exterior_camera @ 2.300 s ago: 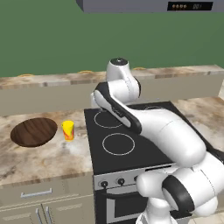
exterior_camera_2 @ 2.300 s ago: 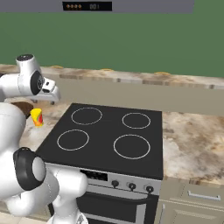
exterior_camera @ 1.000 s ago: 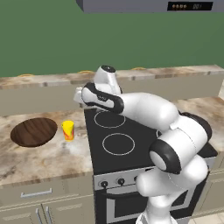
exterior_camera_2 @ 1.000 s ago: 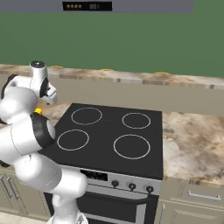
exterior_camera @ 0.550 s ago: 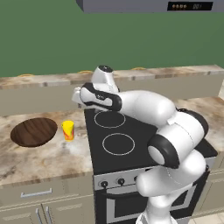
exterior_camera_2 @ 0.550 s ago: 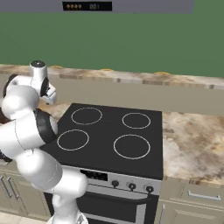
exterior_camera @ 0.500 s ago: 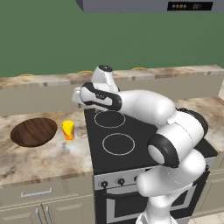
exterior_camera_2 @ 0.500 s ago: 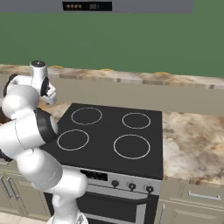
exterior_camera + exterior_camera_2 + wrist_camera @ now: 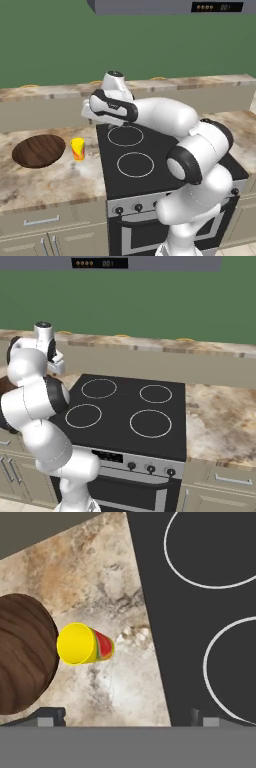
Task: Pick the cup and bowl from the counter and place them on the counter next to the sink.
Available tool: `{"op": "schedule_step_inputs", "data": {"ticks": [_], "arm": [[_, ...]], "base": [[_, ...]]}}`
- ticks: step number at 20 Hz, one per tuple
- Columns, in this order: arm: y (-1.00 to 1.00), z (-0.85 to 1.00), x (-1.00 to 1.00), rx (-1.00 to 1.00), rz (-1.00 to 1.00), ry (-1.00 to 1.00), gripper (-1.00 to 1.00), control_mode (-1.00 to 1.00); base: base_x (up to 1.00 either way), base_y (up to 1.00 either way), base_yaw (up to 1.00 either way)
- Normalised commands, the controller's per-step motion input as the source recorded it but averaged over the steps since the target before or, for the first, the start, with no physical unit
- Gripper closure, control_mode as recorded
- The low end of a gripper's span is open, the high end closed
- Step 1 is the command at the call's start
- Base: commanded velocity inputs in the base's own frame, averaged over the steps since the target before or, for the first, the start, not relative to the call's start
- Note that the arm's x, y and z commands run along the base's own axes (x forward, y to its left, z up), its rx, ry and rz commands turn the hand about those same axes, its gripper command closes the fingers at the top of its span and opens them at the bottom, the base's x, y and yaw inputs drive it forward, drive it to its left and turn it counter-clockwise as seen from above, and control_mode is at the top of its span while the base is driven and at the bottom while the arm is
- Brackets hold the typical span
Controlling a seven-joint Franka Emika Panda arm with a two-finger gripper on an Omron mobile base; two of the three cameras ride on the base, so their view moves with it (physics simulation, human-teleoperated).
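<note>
My two-finger gripper (image 9: 122,717) hangs over the seam where stone meets stove, with my two dark fingertips (image 9: 49,716) standing wide apart and nothing between them. From the left base camera my hand (image 9: 92,111) sits at the back left corner of the stove, above the counter's edge.

Looking down along my fingers, the small yellow tumbler with red-orange markings on its side (image 9: 84,644) stands upright on the beige-and-brown marbled stone countertop (image 9: 107,587), its open mouth turned toward me. It lies nearer my one fingertip than the other, and clear of both. Just beside it is the wide, shallow, dark brown wood-grain bowl (image 9: 22,654); the cup's rim seems to meet the bowl's edge from here, though I cannot tell whether they touch. From the left base camera the cup (image 9: 77,148) and the bowl (image 9: 38,150) stand with a narrow strip of counter (image 9: 55,180) between them, the cup lying between the bowl and the stove.

On the other side of the cup runs the black glass stovetop (image 9: 200,627), its straight edge near the cup but apart from it, with white burner rings (image 9: 231,672) drawn on it.

Farther back, a raised ledge of the same stone (image 9: 200,82) runs behind the stove, and a flat green wall (image 9: 60,45) rises beyond it. A grey range hood (image 9: 165,6) hangs above.
</note>
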Motion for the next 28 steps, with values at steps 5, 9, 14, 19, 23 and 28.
{"op": "schedule_step_inputs", "data": {"ticks": [5,9,14,19,23,28], "arm": [[0.10,-0.11,0.01,0.00,0.00,0.00,-1.00,-1.00],[0.15,-0.24,0.11,0.00,0.00,-0.01,-1.00,-1.00],[0.17,-0.05,0.11,-0.01,0.00,0.00,-1.00,-1.00],[0.20,0.00,0.11,-0.06,0.00,0.00,-1.00,-1.00],[0.19,-0.01,0.14,-0.05,0.00,0.00,-1.00,-1.00],[0.11,-0.06,0.19,-0.03,0.00,0.00,-1.00,-1.00]], "base": [[0.00,0.00,0.00],[0.00,0.00,0.00],[0.00,0.00,0.00],[0.00,0.00,0.00],[0.00,0.00,0.00],[0.00,0.00,0.00]]}}
